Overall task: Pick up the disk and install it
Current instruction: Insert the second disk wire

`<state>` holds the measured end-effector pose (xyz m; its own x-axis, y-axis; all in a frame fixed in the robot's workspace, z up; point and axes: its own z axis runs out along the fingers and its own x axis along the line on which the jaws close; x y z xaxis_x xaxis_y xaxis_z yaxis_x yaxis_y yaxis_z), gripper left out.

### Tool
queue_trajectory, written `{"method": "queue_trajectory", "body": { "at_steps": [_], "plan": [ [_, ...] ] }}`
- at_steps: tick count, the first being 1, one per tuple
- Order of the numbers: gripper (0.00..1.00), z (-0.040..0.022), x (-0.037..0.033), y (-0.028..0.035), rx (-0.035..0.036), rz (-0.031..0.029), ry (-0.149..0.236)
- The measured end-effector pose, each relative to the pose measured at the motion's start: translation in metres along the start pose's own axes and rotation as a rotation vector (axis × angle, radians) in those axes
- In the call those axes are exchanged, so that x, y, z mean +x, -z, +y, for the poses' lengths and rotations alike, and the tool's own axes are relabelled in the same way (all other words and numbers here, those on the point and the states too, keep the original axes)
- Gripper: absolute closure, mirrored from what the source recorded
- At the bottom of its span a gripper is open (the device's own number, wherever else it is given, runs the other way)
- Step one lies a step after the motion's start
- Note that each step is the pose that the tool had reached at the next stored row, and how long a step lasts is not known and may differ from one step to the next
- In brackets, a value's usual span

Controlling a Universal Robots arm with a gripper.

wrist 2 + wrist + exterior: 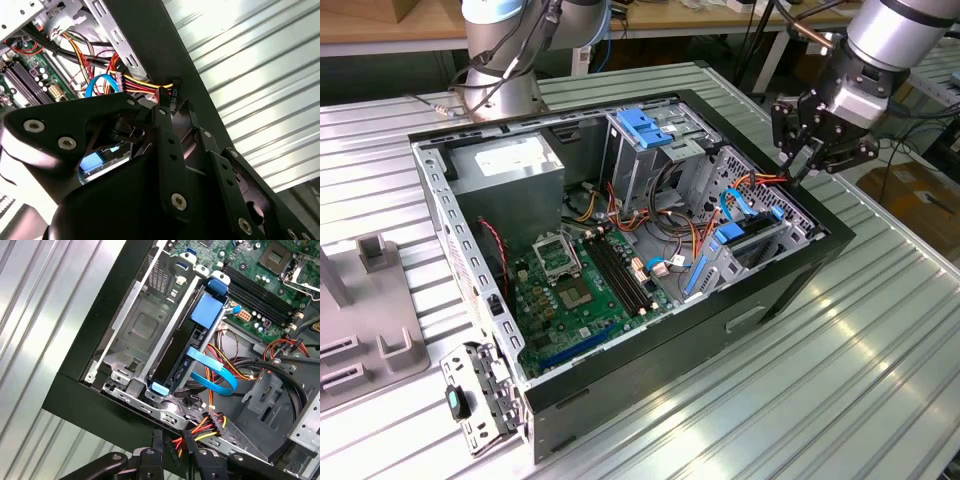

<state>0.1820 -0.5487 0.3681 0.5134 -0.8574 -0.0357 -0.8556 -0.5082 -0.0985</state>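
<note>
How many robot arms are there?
2. One arm stands behind the computer case, at the exterior view's left; the other arm reaches in from its right. Others may be off-frame.

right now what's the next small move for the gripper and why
Likely close the gripper on the power plug, to bring it toward the disk. The disk already sits in its bay, while the plug on red and yellow wires hangs at the case rim by the gripper, apart from the disk.

Ribbed, glossy metal table (880, 340) bears a matt black computer case (790, 285) of bare sheet-metal walls, with a green circuit board (570, 290) and bright blue plastic disk (207, 310) rails at three o'clock.
</note>
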Motion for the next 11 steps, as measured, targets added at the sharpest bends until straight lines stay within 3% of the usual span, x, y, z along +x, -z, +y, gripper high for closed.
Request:
{"method": "queue_trajectory", "body": {
  "at_steps": [4, 11],
  "plan": [
    [0.70, -0.0024, 0.0015, -0.0010, -0.0021, -0.0059, 0.060],
    [0.70, -0.0068, 0.0032, -0.0022, -0.0044, -0.0124, 0.124]
  ]
}}
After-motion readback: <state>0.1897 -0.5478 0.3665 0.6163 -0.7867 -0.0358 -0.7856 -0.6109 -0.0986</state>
